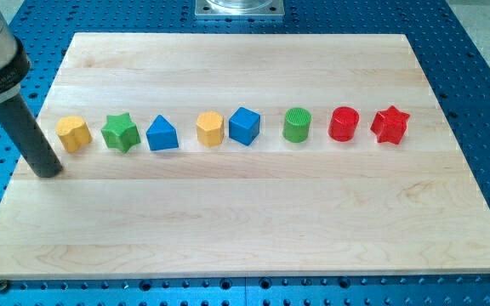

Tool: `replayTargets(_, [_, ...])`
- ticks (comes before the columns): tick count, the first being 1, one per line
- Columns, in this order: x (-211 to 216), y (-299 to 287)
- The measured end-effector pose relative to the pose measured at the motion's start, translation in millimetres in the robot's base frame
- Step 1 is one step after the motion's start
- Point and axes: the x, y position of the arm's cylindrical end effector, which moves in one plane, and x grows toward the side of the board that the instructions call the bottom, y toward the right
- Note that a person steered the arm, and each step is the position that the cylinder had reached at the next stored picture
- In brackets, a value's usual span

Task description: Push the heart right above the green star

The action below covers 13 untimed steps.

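A yellow heart [73, 133] lies at the left end of a row of blocks across the wooden board [245, 221]. The green star [119, 132] sits just to the heart's right, a small gap between them. My tip [49, 172] rests on the board below and to the left of the heart, not touching it. The dark rod rises from the tip toward the view's top left.
Further right in the row stand a blue triangular block [162, 134], a yellow hexagon [210, 129], a blue cube [245, 126], a green cylinder [297, 125], a red cylinder [344, 124] and a red star [390, 125]. The board's left edge is near my tip.
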Motion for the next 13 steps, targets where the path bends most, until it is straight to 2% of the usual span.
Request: replayTargets(13, [23.0,-27.3])
